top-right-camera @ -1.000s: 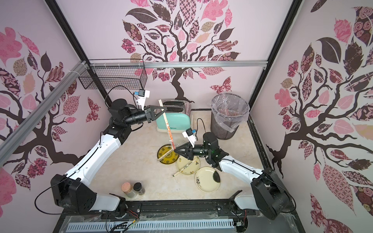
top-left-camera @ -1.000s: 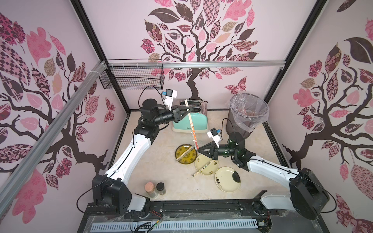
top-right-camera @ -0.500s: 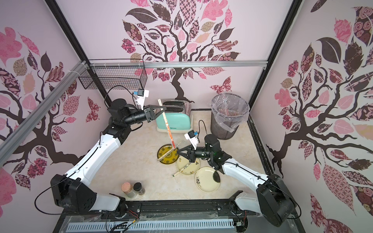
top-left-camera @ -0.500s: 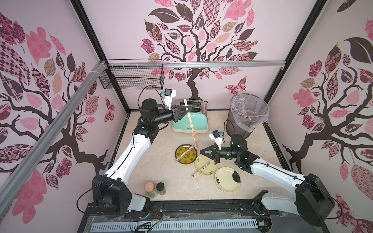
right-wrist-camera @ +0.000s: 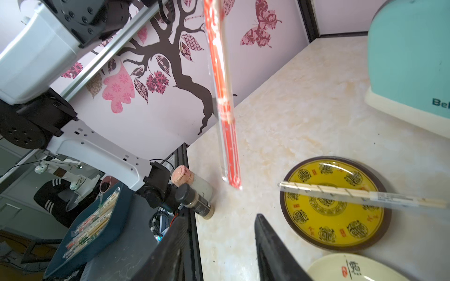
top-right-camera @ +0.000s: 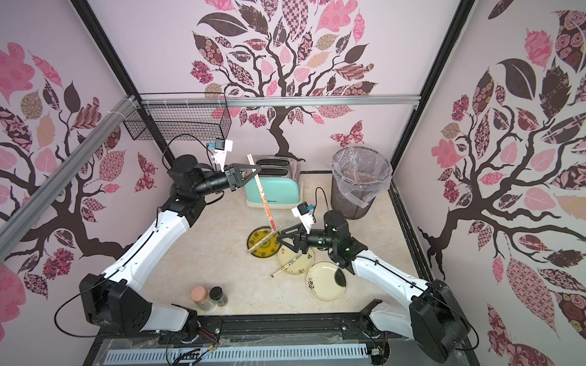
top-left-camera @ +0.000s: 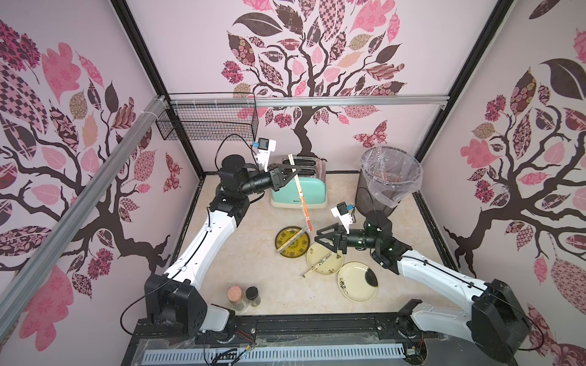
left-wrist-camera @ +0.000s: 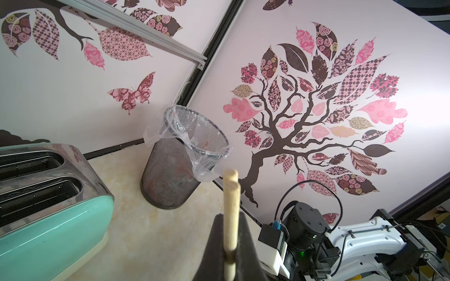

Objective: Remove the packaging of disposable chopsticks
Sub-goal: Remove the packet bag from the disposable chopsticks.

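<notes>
Your left fingers [left-wrist-camera: 211,248] are clenched on one pair of disposable chopsticks [left-wrist-camera: 231,206], pinching bare wood near its upper end. In both top views that pair hangs steeply in front of the toaster [top-left-camera: 298,193] at centre frame, and the red-orange printed sleeve [top-left-camera: 304,206] covers its lower length. Your right fingers [right-wrist-camera: 275,253] stand apart and grasp nothing. In the right wrist view the sleeve's free end hangs ahead of them, not between them.

Expect the sleeve to be feather-light, thin, crinkly and probably slick, so it should flatten under the pads and may slide out of a shallow pinch. Take it at the very bottom tip. I cannot tell how far down the sticks reach inside, so you may catch wood along with film. The sticks look stiff but slender, and a sideways tug could lever them in the left pinch, so pull along their length.

For room, open bench [top-left-camera: 253,260] lies to the lower left of the sleeve in a top view. Just beside the sleeve's tip sits the yellow plate [top-left-camera: 280,252] with another wrapped pair [right-wrist-camera: 365,194] across it. A cream plate [top-left-camera: 333,264] carrying a further pair [top-left-camera: 318,264] lies under your right fingers, with an empty cream plate [top-left-camera: 352,275] at lower right. The lined bin [top-left-camera: 371,199] stands at upper right.
</notes>
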Tool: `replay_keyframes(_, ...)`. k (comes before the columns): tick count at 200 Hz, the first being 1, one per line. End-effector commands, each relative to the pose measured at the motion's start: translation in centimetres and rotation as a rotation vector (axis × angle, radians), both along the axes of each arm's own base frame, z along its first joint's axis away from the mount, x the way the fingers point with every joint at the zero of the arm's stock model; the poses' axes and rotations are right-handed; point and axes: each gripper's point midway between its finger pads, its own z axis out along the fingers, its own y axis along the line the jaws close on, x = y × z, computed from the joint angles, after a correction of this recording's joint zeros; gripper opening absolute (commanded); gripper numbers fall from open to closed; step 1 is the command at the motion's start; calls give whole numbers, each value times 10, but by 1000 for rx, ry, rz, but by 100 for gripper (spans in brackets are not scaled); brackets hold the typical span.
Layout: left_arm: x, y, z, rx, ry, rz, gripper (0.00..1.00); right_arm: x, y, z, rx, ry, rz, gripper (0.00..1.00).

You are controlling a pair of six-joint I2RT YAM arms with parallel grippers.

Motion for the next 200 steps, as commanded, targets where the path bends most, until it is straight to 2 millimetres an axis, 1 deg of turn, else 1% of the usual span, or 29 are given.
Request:
replay_keyframes(1,-2,1,9,-17,-29,-12,0,4,11,31,73,-41,50,47)
replay_keyframes(14,-3,1,9,-17,-27,-15,0,5,15,35,88,-39,63,45)
replay_keyframes(25,-3,1,10,-17,-27,-18,0,7,17,32,90,-29,65,42)
replay_keyframes(52,-4,0,10,-17,-28,-23,0,7,19,23,81,-8,65,23)
replay_keyframes(67,-4,0,11,-18,-29,-23,0,6,19,15,69,10,63,11)
replay_keyframes(83,-5,0,14,-20,-36,-23,0,3,16,6,54,32,65,0)
replay_keyframes(98,-6,0,17,-21,-45,-25,0,-2,14,-3,45,52,59,0)
replay_keyframes(143,-6,1,15,-15,-47,-25,0,-17,2,-32,8,105,36,0)
replay_keyframes(157,-7,1,14,-7,-50,-24,0,-19,-2,-38,-3,113,24,0)
replay_keyframes(168,-8,1,14,-5,-50,-23,0,-19,-3,-38,-5,110,15,0)
replay_keyframes(170,-8,1,14,-5,-52,-24,0,-19,-4,-38,-5,109,12,3)
replay_keyframes(175,-7,1,13,-4,-48,-22,0,-19,-4,-36,-4,105,6,16)
replay_keyframes(179,-8,1,12,-4,-45,-25,0,-17,-4,-33,0,97,0,24)
replay_keyframes(188,-7,1,11,-3,-43,-27,0,-16,-4,-27,2,75,-2,39)
replay_keyframes(193,-7,1,10,-4,-40,-26,0,-14,-3,-22,3,59,-6,45)
replay_keyframes(200,-8,0,9,-4,-36,-31,0,-11,-3,-16,-2,39,-15,51)
